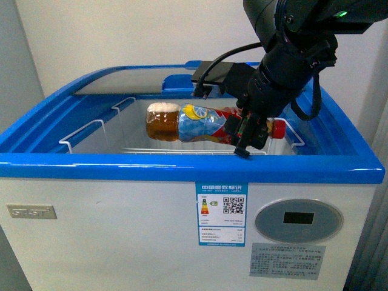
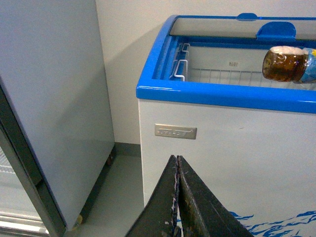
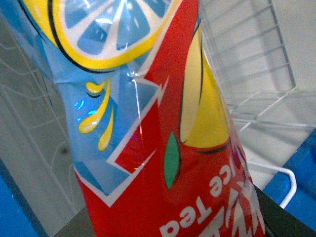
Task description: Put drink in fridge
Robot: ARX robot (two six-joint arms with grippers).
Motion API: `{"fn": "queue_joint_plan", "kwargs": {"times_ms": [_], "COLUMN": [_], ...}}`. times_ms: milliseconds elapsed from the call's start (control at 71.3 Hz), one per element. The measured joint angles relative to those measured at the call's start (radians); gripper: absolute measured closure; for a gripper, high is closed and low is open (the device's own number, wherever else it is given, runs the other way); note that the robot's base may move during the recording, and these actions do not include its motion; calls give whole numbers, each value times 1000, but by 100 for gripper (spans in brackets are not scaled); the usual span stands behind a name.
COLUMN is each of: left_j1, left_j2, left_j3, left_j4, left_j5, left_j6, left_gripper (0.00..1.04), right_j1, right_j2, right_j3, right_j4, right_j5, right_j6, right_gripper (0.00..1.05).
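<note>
On the bottle (image 3: pixel 163 148) I read "ice tea" in white letters on the red part of its wrap, upside down in the right wrist view, with more lettering cut off beyond it. The fridge (image 1: pixel 121 242) front carries a blue-and-white energy label (image 1: pixel 222 214) headed 中国能效标识, with a QR code (image 1: pixel 233 206) and coloured rating bars; its small print is too fine for me. A silver nameplate (image 1: pixel 31 211) has raised letters I cannot make out, and the grey sticker (image 1: pixel 287 260) is equally unreadable.
</note>
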Motion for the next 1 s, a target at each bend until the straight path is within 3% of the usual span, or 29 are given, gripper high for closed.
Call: {"fn": "queue_joint_plan", "kwargs": {"times_ms": [533, 996], "left_j1": [0, 0], "left_j2": [0, 0], "left_j3": [0, 0], "left_j4": [0, 0], "left_j5": [0, 0], "left_j6": [0, 0], "left_gripper": [102, 102], "right_j1": [-3, 12], "right_j2": [188, 194], "right_j3": [224, 149], "right_j4": [-27, 122], "right_j5": [87, 176], "right_j6": [93, 126], "right_gripper": [60, 60]}}
